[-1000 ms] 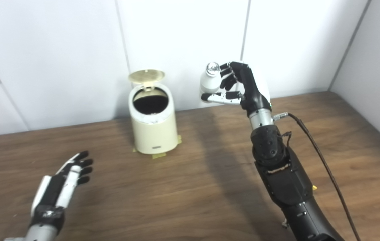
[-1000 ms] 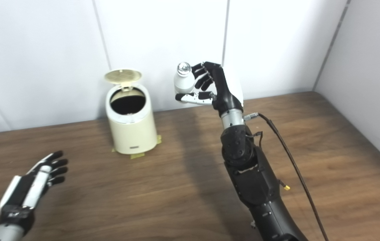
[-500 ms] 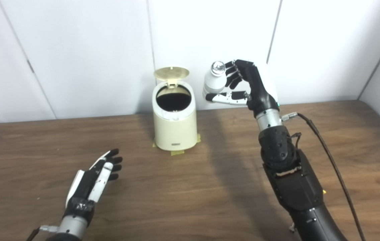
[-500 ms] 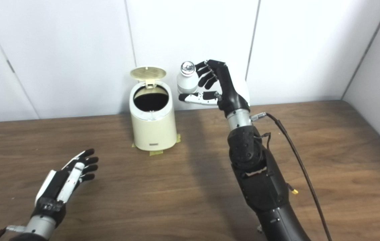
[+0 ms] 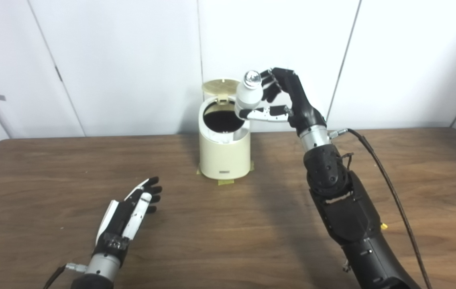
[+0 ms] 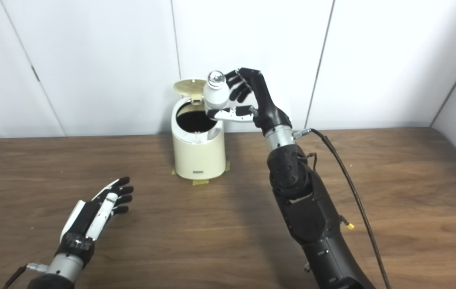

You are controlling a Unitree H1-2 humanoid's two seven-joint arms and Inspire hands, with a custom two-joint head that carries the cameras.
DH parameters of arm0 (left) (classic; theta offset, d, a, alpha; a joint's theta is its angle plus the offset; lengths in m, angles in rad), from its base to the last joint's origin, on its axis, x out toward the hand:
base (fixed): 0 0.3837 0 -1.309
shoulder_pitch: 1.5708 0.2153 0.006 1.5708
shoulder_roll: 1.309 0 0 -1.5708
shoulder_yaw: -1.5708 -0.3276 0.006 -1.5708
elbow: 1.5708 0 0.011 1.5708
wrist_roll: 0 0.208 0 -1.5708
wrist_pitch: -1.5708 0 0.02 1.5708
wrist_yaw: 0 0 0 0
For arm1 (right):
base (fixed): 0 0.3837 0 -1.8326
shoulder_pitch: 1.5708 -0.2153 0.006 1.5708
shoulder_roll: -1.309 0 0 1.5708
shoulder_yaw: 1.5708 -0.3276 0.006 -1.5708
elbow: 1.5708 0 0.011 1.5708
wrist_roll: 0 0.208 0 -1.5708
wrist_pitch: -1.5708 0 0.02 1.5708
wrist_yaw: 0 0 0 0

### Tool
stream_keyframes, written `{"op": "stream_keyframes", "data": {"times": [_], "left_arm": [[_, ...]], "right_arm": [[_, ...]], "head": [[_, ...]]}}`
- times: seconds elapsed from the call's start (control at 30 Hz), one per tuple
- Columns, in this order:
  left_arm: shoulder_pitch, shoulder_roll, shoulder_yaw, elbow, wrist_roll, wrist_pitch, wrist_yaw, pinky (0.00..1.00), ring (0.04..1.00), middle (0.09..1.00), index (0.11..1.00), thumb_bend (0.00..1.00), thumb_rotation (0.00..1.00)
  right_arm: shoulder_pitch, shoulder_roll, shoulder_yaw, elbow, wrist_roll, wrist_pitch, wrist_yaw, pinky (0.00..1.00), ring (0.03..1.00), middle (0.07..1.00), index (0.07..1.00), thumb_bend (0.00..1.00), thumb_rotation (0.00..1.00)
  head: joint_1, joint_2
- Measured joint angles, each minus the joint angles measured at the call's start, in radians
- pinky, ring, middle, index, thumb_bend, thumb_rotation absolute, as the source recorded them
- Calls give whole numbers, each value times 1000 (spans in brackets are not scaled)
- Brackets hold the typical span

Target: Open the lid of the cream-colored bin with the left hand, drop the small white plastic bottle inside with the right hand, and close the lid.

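Right hand grips the small white plastic bottle upright, silver cap up, over the open cream-colored bin's rim; left hand empty, fingers spread.

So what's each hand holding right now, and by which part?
Right hand grips the white bottle by its body, cap up, beside the bin's opening. Left hand holds nothing.

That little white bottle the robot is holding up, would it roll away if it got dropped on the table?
Probably. The small white bottle looks round-bodied and smooth, so on its side it would likely roll. It seems light: the right hand holds it aloft between thumb and fingers. Its narrow base suggests it tips easily.
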Motion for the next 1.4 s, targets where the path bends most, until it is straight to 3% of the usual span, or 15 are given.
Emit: {"op": "stream_keyframes", "data": {"times": [0.27, 0.63, 1.4], "left_arm": [[0, -6, -2, -1, 4, 0, 2, 797, 840, 857, 918, 429, 969], [0, -15, -9, -1, 18, -2, 6, 794, 838, 857, 923, 429, 977], [3, -24, -8, -4, 28, -4, 6, 797, 836, 849, 916, 430, 979]], "right_arm": [[-65, 17, 26, 71, -10, -49, -5, 356, 423, 488, 500, 521, 0], [-77, 19, 33, 134, -15, -54, -6, 371, 432, 485, 499, 521, 0], [-116, 36, 60, 295, -56, -152, -63, 391, 428, 478, 504, 521, 0]], "head": [[0, 3], [3, 3], [23, 14]]}}
